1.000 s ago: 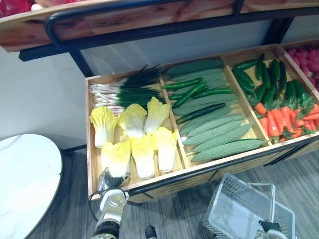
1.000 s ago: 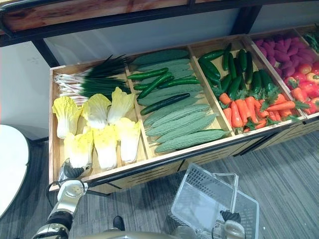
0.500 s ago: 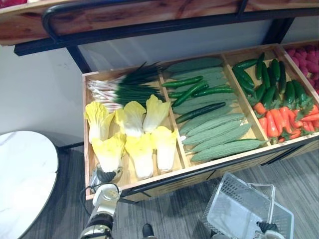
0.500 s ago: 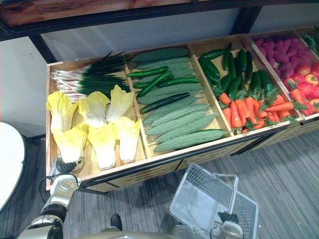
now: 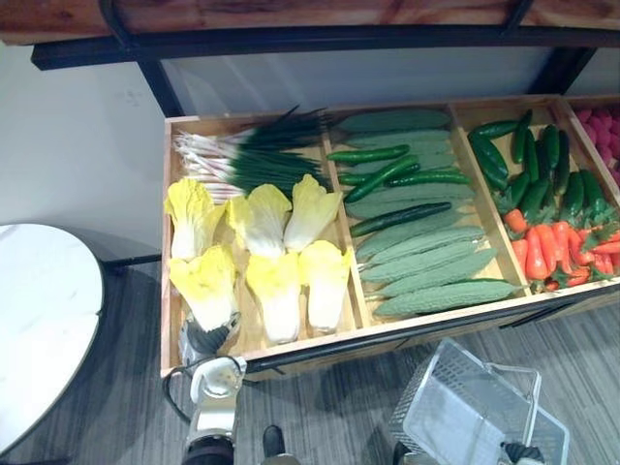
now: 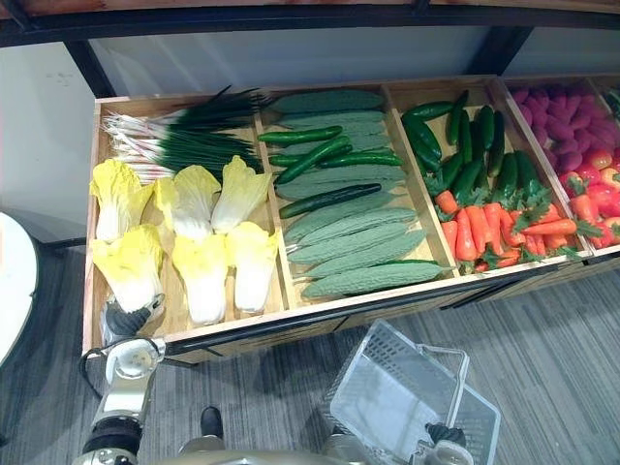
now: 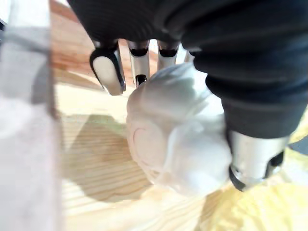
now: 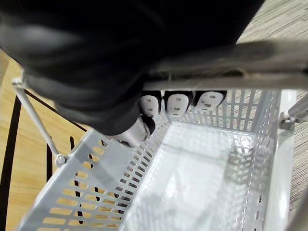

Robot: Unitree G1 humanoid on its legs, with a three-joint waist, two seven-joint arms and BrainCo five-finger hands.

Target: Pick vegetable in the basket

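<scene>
Several yellow-white cabbages lie in the left compartment of the wooden crate (image 5: 291,347). My left hand (image 5: 207,339) is at the white base of the front-left cabbage (image 5: 203,284), just inside the crate's front edge. In the left wrist view its fingers (image 7: 109,72) lie on one side of the cabbage's base (image 7: 175,137) and the thumb (image 7: 254,159) presses on the other, so the hand is shut on it. The grey plastic basket (image 5: 431,387) hangs low in front of the crate and is empty. My right hand (image 6: 441,436) is curled round the basket's handle (image 8: 231,67).
The crate also holds green onions (image 5: 242,160) at the back left, cucumbers and bitter gourds (image 5: 426,262) in the middle, and peppers and carrots (image 5: 547,237) on the right. A round white table (image 5: 44,329) stands left of the crate. A dark-framed shelf (image 5: 291,39) hangs above.
The camera has shifted, so the crate sits differently in the views. My left hand has stayed at the front-left cabbage's base, and that cabbage now leans left. The right hand still holds the basket.
</scene>
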